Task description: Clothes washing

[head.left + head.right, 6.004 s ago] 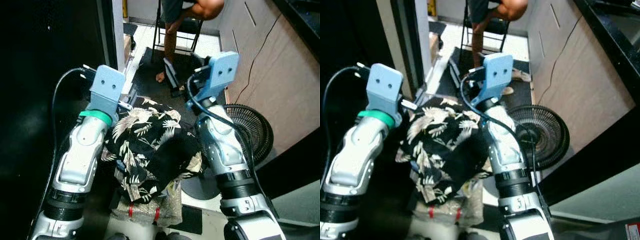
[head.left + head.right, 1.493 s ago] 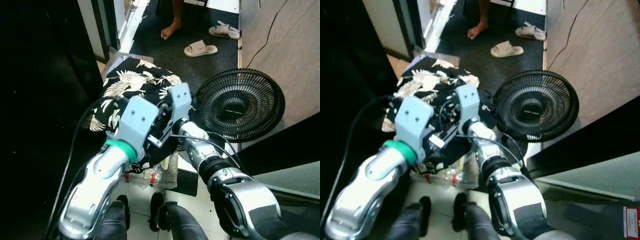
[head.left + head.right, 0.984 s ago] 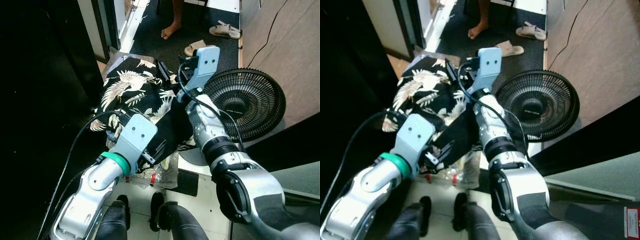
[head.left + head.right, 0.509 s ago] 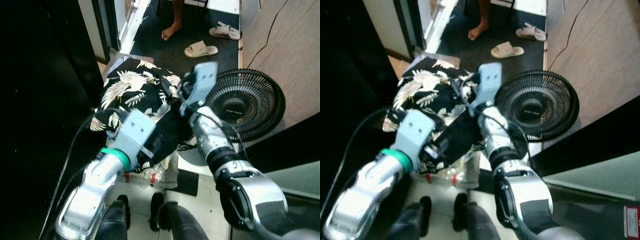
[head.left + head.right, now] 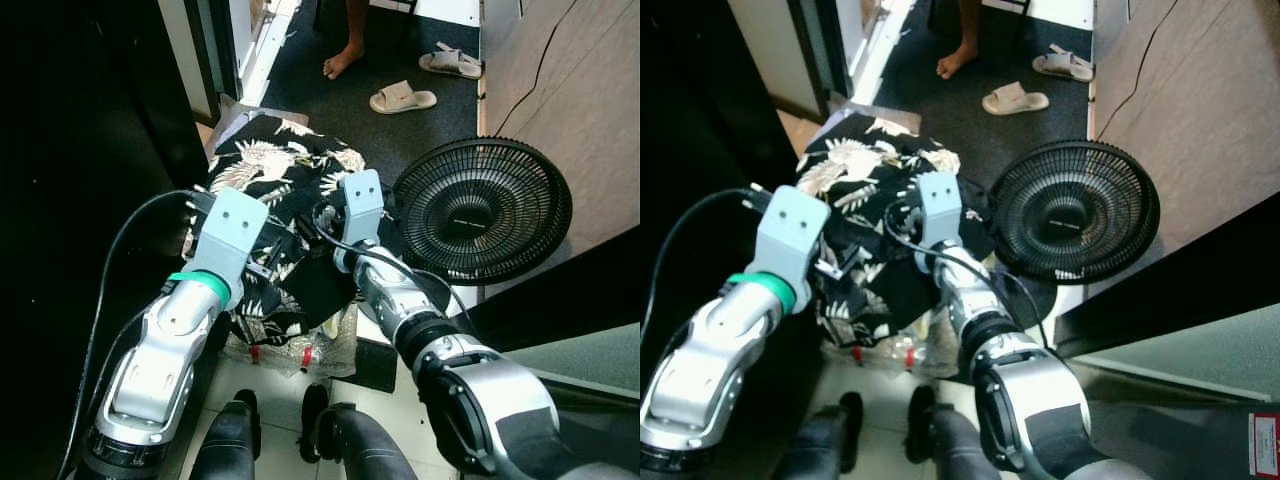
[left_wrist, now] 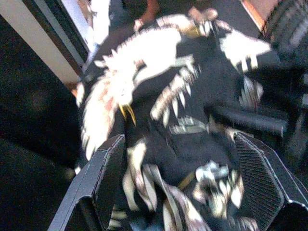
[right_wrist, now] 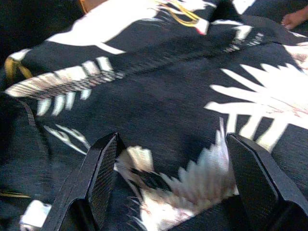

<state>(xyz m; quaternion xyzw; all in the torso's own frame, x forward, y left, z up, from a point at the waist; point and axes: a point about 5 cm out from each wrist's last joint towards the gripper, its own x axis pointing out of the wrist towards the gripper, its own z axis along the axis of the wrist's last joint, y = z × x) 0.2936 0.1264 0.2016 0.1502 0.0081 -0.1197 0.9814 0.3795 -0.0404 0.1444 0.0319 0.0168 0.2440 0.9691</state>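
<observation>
Dark floor mat beside a black floor fan (image 5: 482, 208): patterned black shirt (image 5: 275, 175) heaped by the doorway edge, left claw (image 6: 185, 159) and right claw (image 7: 168, 159) both spread wide over it; best gathered deep into the bunched folds before closing.

shirt (image 5: 270, 190) ahead, between both arms | fan (image 5: 482, 208) right of it (on floor) | slippers (image 5: 402, 98) beyond

head looks down; wrists close over shirt (image 5: 270, 175).
</observation>
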